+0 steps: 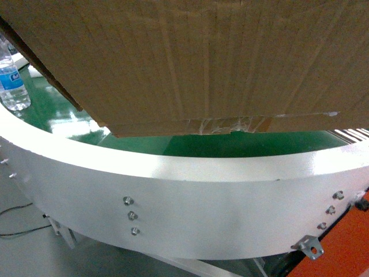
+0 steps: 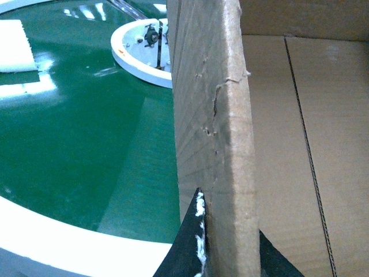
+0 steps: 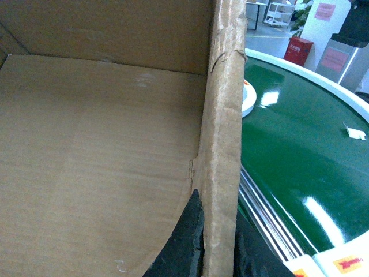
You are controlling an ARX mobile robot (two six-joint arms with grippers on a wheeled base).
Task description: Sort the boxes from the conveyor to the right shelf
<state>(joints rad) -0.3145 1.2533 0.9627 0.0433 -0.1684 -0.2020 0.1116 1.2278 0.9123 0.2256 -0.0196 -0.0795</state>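
Note:
A large brown cardboard box [image 1: 207,57] fills the top of the head view, lifted and tilted over the green conveyor [image 1: 230,143] with its taped bottom flap facing me. My left gripper [image 2: 230,248] is shut on the box's left wall [image 2: 216,115], one black finger on each side. In the right wrist view my right gripper [image 3: 218,242] pinches the box's right wall [image 3: 222,115] the same way. The box interior [image 3: 98,161] is empty. The right shelf is out of view.
The conveyor's white rim [image 1: 173,196] with small bolts curves across the front. A water bottle [image 1: 11,75] stands on the belt at far left. A white hub [image 2: 141,52] sits at the belt's centre. A white foam piece [image 2: 17,46] lies on the belt.

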